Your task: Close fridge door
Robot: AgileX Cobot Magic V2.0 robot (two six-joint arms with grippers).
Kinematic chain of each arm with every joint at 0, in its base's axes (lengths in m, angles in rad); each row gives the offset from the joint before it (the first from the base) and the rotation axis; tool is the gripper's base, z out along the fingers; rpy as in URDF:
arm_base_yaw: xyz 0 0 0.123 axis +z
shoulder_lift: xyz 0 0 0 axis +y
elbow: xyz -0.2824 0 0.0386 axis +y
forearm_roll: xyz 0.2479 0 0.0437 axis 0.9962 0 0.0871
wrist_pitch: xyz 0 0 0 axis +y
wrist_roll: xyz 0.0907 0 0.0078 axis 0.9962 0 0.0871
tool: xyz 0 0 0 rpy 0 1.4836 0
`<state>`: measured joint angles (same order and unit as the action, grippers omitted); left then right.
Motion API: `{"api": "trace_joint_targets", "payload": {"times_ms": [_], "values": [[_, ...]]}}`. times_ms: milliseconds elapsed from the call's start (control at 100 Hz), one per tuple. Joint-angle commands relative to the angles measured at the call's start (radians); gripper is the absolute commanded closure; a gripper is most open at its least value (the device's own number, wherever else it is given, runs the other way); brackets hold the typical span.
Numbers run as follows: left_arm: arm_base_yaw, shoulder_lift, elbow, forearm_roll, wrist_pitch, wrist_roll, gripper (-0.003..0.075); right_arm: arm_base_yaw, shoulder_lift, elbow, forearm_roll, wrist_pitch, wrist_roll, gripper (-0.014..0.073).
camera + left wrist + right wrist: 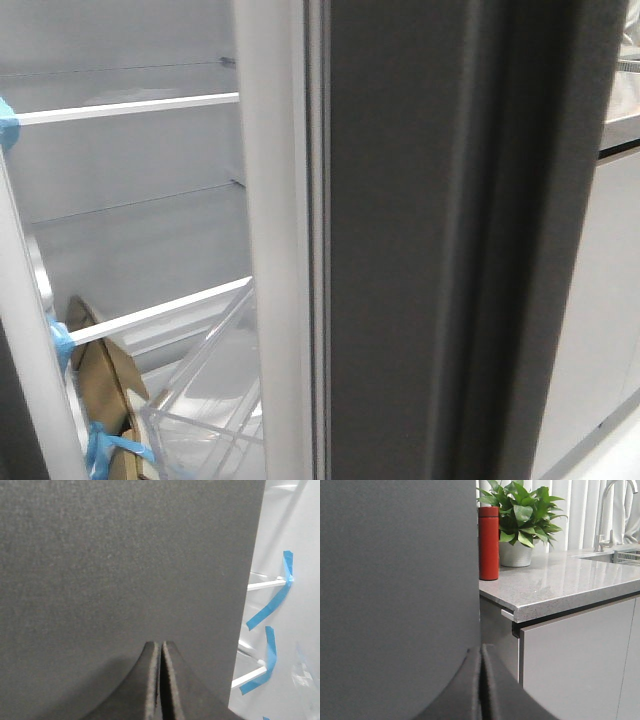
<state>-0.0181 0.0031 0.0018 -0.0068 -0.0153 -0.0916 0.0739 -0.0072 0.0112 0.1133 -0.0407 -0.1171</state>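
Close against the left wrist camera, the left gripper (160,680) has its fingers pressed together, holding nothing, with the tips at or very near the matte dark-grey outer face of the fridge door (125,565); the right gripper (481,685) is likewise closed and empty beside a dark-grey panel, though whether it touches cannot be told. From the front, the fridge door (400,250) stands partly open and fills the middle of the view edge-on, its white inner lining (272,240) and a clear plastic bin (205,400) turned toward the fridge interior. Farther back lie white shelves (130,106) and strips of blue tape (62,338). The sound way to finish is probably a steady, flat push with the closed fingertips, following the door's swing so they do not skid across the smooth panel. Beyond, a granite counter (560,582) carries a red bottle (488,542) and a potted plant (520,515).
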Motion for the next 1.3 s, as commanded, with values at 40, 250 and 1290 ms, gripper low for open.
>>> {"api": "trace_joint_targets", "payload": {"times_ms": [40,250,1290], "values": [[-0.005,0.019,0.028,-0.002,-0.077,-0.003,0.0741,-0.001,-0.013,0.010,0.002,-0.071,-0.010,0.0670],[-0.005,0.019,0.028,-0.002,-0.077,-0.003,0.0741,-0.001,-0.013,0.010,0.002,-0.071,-0.010,0.0670],[-0.005,0.019,0.028,-0.002,-0.077,-0.003,0.0741,-0.001,-0.013,0.006,-0.024,-0.052,-0.004,0.0670]]}}
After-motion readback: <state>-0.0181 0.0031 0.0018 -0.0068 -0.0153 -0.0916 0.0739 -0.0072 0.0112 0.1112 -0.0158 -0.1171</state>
